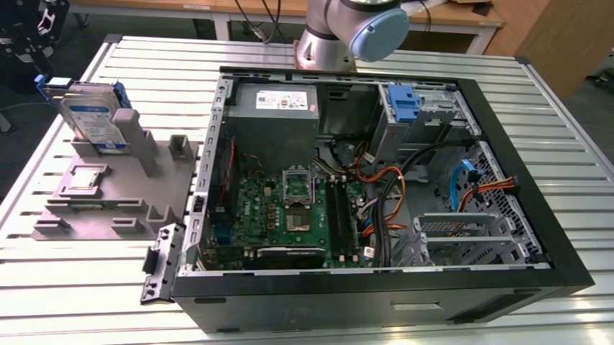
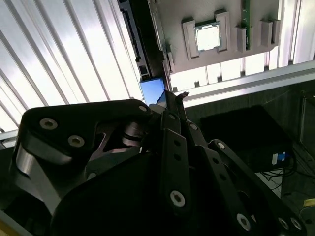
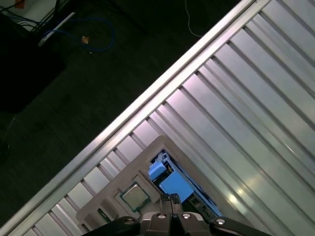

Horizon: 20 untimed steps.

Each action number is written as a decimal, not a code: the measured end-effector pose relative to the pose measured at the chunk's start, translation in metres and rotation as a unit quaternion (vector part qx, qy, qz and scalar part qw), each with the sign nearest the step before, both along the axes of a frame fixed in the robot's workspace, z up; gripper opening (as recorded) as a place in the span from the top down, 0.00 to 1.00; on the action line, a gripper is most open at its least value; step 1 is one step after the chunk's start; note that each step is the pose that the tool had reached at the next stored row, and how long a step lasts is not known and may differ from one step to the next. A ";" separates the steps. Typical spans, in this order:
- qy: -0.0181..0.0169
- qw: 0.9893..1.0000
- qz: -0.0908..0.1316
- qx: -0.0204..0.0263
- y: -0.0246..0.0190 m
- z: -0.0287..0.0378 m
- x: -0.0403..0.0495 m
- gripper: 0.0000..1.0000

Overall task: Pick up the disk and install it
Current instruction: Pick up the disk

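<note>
The disk (image 1: 93, 118), silver-grey with a white-and-blue label and a blue bracket, stands on edge in a grey holder (image 1: 111, 198) on the exterior view's left. My gripper (image 1: 29, 39) hangs dark above and beyond it, near the picture's corner, apart from the disk. In the first wrist view the fingertips (image 3: 170, 198) sit pressed together, shut on nothing, with the disk's blue bracket (image 3: 172, 184) just past them. The second wrist view shows the gripper (image 2: 174, 98) from behind, a patch of the blue disk (image 2: 152, 91) beyond its tips.
The open computer case (image 1: 537, 237) lies on the slatted metal table, with a motherboard (image 1: 287, 208), grey power-supply box (image 1: 278, 108) and metal bay with a blue latch (image 1: 405, 104). A processor chip (image 1: 85, 177) rests on the grey holder. The arm's base (image 1: 331, 39) stands behind the case.
</note>
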<state>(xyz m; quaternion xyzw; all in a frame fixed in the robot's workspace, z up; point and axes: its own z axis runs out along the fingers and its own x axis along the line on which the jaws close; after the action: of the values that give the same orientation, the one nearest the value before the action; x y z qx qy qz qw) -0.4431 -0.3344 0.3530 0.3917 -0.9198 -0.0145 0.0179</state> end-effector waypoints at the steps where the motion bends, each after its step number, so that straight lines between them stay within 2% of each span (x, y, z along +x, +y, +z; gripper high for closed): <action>1: 0.000 1.000 0.008 0.000 0.0000 0.0000 0.0000 0.90; 4: 0.000 0.999 0.034 0.000 0.0000 0.0000 0.0000 0.90; 7: 0.000 0.998 0.059 0.000 0.0000 0.0000 0.0000 0.90; 12: 0.000 0.995 0.098 0.000 0.0000 -0.0001 0.0000 0.90; 15: 0.000 0.994 0.113 0.000 0.0000 0.0000 0.0000 0.90; 20: -0.008 0.992 0.123 -0.001 0.0000 -0.0002 0.0000 0.90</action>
<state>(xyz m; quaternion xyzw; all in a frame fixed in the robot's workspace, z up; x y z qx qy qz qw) -0.4431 -0.3344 0.3528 0.5018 -0.8648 -0.0084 0.0129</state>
